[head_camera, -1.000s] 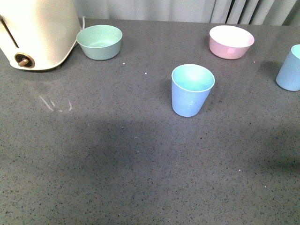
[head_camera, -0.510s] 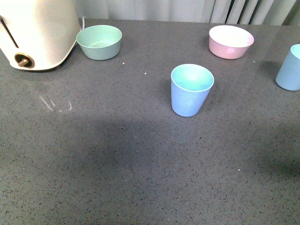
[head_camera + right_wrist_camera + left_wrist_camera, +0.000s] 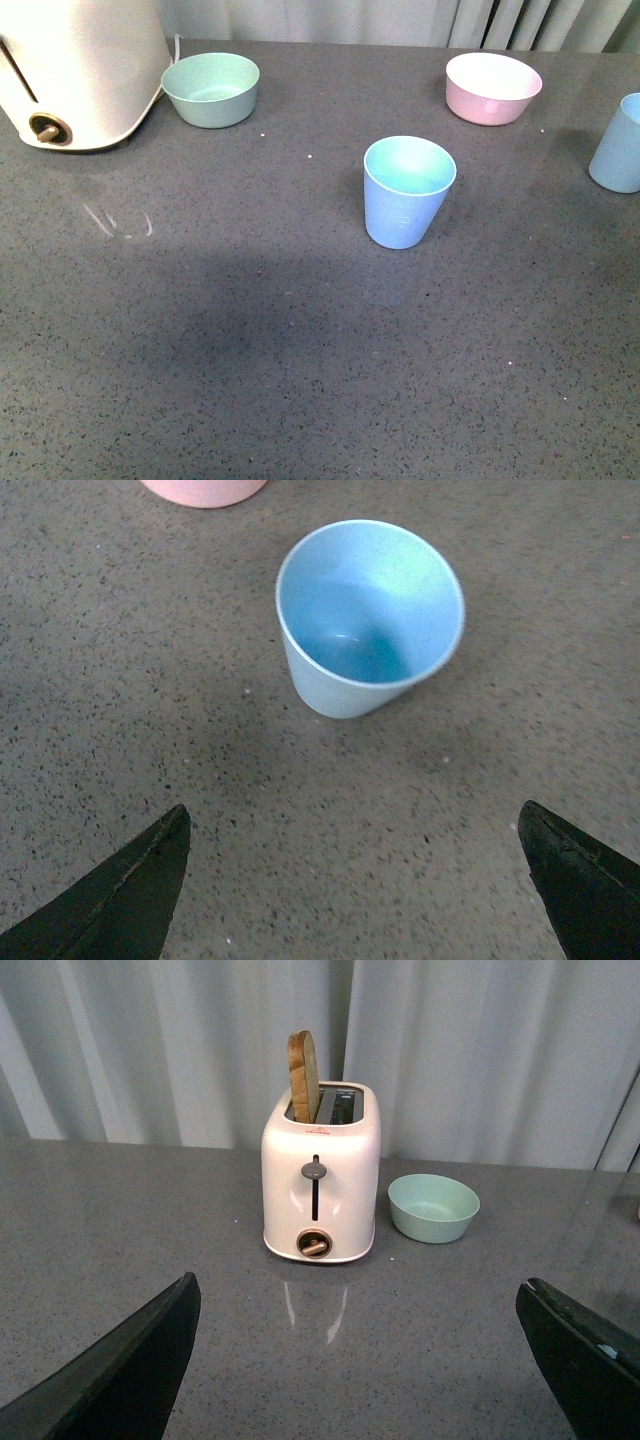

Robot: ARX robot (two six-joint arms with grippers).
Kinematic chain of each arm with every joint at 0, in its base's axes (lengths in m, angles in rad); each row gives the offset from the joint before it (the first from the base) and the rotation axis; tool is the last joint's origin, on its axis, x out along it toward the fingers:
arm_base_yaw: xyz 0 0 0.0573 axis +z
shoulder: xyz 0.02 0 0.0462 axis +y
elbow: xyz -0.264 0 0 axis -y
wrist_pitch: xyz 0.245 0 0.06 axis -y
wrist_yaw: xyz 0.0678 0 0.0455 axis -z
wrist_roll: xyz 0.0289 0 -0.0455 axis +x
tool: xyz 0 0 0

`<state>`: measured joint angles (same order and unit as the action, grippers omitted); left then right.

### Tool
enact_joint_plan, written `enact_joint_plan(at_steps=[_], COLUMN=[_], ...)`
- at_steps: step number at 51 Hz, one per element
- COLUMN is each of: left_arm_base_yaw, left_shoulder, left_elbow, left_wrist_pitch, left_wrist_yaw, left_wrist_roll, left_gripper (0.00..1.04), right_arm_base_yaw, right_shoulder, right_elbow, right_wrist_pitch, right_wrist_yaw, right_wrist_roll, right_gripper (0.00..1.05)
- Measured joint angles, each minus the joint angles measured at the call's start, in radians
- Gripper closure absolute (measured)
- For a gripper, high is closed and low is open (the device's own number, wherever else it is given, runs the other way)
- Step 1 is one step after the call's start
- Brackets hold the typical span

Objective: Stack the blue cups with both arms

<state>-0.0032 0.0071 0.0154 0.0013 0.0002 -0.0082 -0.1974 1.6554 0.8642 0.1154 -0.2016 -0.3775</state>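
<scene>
we see nothing stacked, all left | mid-table blue cup, right-edge blue cup well apart | left gripper, right gripper wide, empty

The light is bright, soft and even in all three pictures, and most things look sharp. In the front view a big pale shadow lies across the near part of the gray bench, and small white shine marks sit on it near the toaster, which also makes a faint mirror picture in the left wrist view. The blue cup throws a soft shadow beside it, and the left tool and the right tool look almost black, with no detail.
</scene>
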Motion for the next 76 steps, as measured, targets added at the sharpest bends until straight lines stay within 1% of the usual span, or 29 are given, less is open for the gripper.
enact_joint_plan(at_steps=[5, 15, 23, 27, 28, 32, 35, 37, 40, 42, 50, 51, 54, 65, 68, 69, 76], left_arm_base_yaw=[0.0, 0.0, 0.0, 0.0, 0.0, 0.0, 0.0, 0.0, 0.0, 0.0, 0.0, 0.0, 0.0, 0.0, 0.0, 0.0, 0.0], left_shoulder=[0.0, 0.0, 0.0, 0.0, 0.0, 0.0, 0.0, 0.0, 0.0, 0.0, 0.0, 0.0, 0.0, 0.0, 0.0, 0.0, 0.0], left_elbow=[0.0, 0.0, 0.0, 0.0, 0.0, 0.0, 0.0, 0.0, 0.0, 0.0, 0.0, 0.0, 0.0, 0.0, 0.0, 0.0, 0.0], left_wrist_pitch=[0.0, 0.0, 0.0, 0.0, 0.0, 0.0, 0.0, 0.0, 0.0, 0.0, 0.0, 0.0, 0.0, 0.0, 0.0, 0.0, 0.0], left_wrist_yaw=[0.0, 0.0, 0.0, 0.0, 0.0, 0.0, 0.0, 0.0, 0.0, 0.0, 0.0, 0.0, 0.0, 0.0, 0.0, 0.0, 0.0], left_wrist_roll=[0.0, 0.0, 0.0, 0.0, 0.0, 0.0, 0.0, 0.0, 0.0, 0.0, 0.0, 0.0, 0.0, 0.0, 0.0, 0.0, 0.0], left_gripper=[0.09, 0.09, 0.09, 0.09, 0.09, 0.09, 0.09, 0.09, 0.09, 0.09, 0.09, 0.09, 0.09, 0.09, 0.09, 0.09, 0.09], right_arm_base_yaw=[0.033, 0.079, 0.098, 0.104, 0.106, 0.109, 0.113, 0.114, 0.119, 0.121, 0.124, 0.123, 0.12, 0.098, 0.094, 0.094, 0.114], right_shoulder=[0.093, 0.199, 0.301, 0.341, 0.353, 0.367, 0.377, 0.379, 0.381, 0.381, 0.381, 0.381, 0.38, 0.333, 0.291, 0.263, 0.135], right_elbow=[0.107, 0.229, 0.329, 0.37, 0.381, 0.394, 0.403, 0.405, 0.408, 0.408, 0.41, 0.41, 0.41, 0.393, 0.367, 0.353, 0.301], right_wrist_pitch=[-0.05, -0.093, -0.14, -0.156, -0.158, -0.161, -0.168, -0.17, -0.175, -0.177, -0.181, -0.182, -0.184, -0.225, -0.243, -0.256, -0.29], right_wrist_yaw=[0.004, 0.014, 0.022, 0.027, 0.032, 0.037, 0.036, 0.036, 0.036, 0.034, 0.032, 0.031, 0.03, -0.029, -0.088, -0.122, -0.22], right_wrist_roll=[-0.028, -0.06, -0.063, -0.063, -0.063, -0.064, -0.064, -0.064, -0.064, -0.064, -0.063, -0.061, -0.063, -0.056, -0.046, -0.042, -0.037], right_gripper=[0.09, 0.09, 0.09, 0.21, 0.26, 0.35, 0.44, 0.47, 0.56, 0.6, 0.9, 0.95, 1.03, 1.03, 1.03, 1.03, 1.03])
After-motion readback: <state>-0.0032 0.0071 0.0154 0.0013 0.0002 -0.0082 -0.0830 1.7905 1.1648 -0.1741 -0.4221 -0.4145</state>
